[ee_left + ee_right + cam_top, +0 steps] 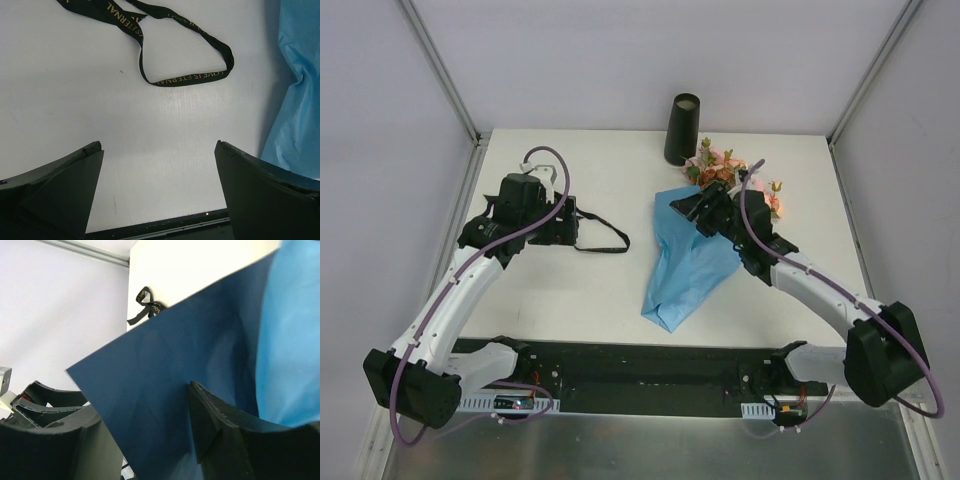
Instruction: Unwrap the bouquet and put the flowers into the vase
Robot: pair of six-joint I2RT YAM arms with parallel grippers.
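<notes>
The blue wrapping paper (pixel 685 265) lies spread on the table, narrowing toward the near edge. Pink and orange flowers (pixel 725 170) lie at its far right end, partly hidden behind my right arm. The black vase (pixel 682 128) stands upright at the table's far edge. My right gripper (pixel 692 208) is at the paper's upper end. In the right wrist view a raised fold of the blue paper (pixel 165 390) stands between its parted fingers (pixel 215 425), touching the right one. My left gripper (pixel 159 150) is wide open over bare table, empty, left of the paper.
The untied black ribbon (pixel 605 237) lies loose on the table between the left gripper and the paper, also visible from the left wrist (pixel 190 80) and, far off, from the right wrist (pixel 145 305). Metal frame posts stand at the table's far corners.
</notes>
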